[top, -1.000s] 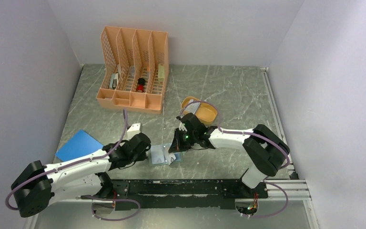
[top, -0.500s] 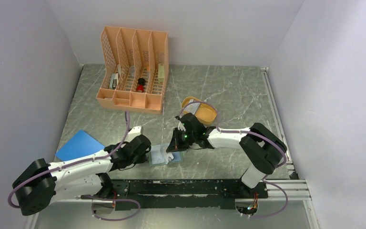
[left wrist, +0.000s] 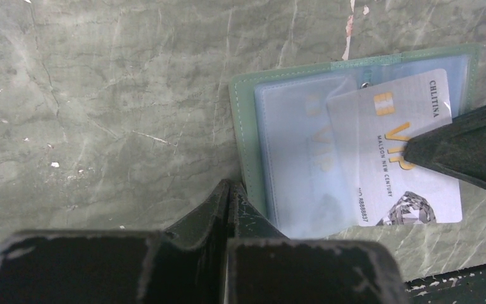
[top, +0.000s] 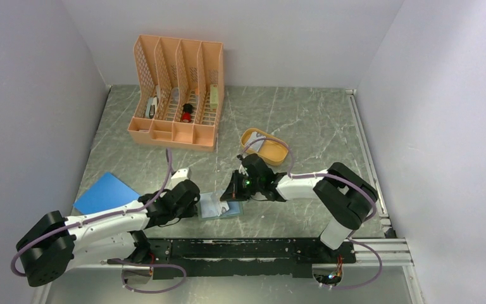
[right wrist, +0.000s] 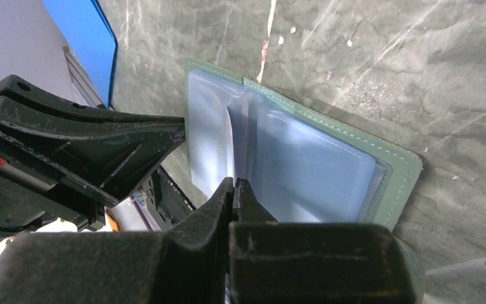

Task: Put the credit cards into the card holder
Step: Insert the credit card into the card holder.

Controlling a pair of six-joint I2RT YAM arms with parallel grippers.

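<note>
The card holder lies open on the table, green rim around pale blue pockets, near the front edge in the top view. A white credit card printed "VIP" lies partly over the right pocket. A faint reflection of the card shows on the left pocket. My right gripper is shut on the card's edge, and its dark fingers cover part of the card. My left gripper is shut, with its tips pressed against the holder's left edge.
An orange oval tray sits behind the right gripper. A peach desk organizer with small items stands at the back left. A bright blue sheet lies at the left, beside the left arm. The arms' base rail runs along the front.
The right arm has turned slightly over the card holder. The left gripper has stayed at the holder's edge.
</note>
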